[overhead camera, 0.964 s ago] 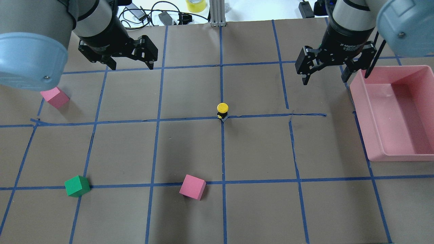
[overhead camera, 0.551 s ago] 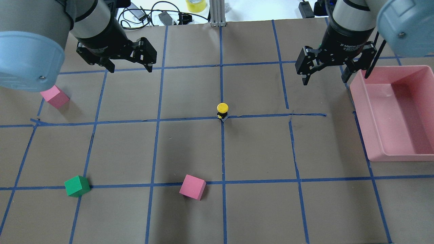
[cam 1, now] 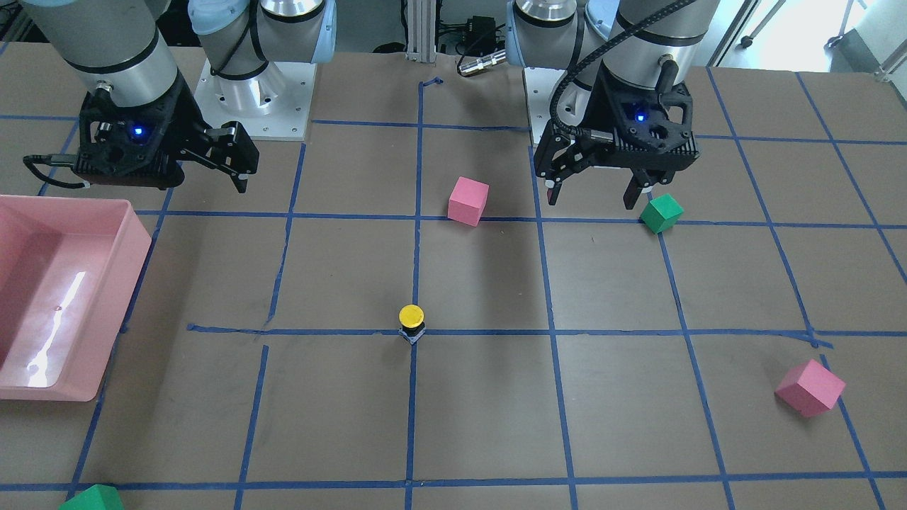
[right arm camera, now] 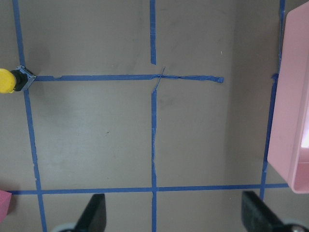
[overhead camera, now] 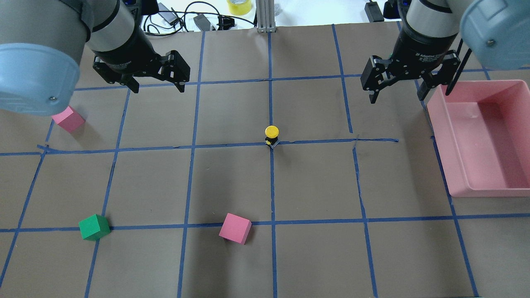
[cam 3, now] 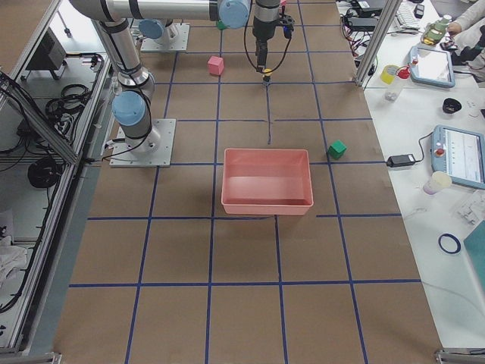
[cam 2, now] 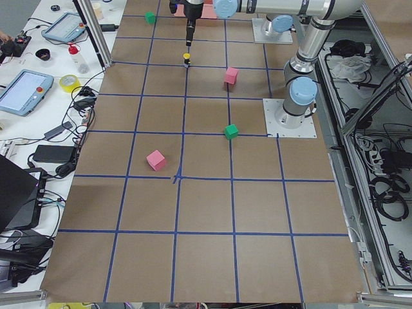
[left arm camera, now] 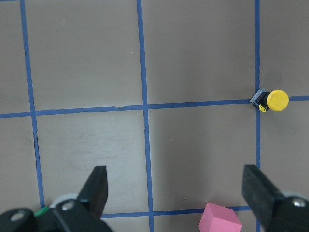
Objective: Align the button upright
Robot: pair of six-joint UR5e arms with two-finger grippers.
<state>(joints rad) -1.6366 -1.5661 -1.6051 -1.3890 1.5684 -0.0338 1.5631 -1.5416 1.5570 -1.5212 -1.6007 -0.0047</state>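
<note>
The button (overhead camera: 271, 134) has a yellow cap, a black body and a grey base. It stands upright, cap up, on a crossing of blue tape lines in the middle of the table (overhead camera: 314, 182). It also shows in the front view (cam 1: 411, 320), the left wrist view (left arm camera: 271, 100) and the right wrist view (right arm camera: 12, 80). My left gripper (overhead camera: 157, 85) is open and empty, high over the far left of the table, well away from the button. My right gripper (overhead camera: 397, 97) is open and empty, high over the far right, next to the pink bin.
A pink bin (overhead camera: 441, 140) stands at the right edge. One pink cube (overhead camera: 235, 228) lies near the front centre, another pink cube (overhead camera: 68, 119) at the left. A green cube (overhead camera: 94, 227) lies front left. Cables and a tape roll lie beyond the far edge.
My left gripper has barely moved. The right gripper and the button have not moved.
</note>
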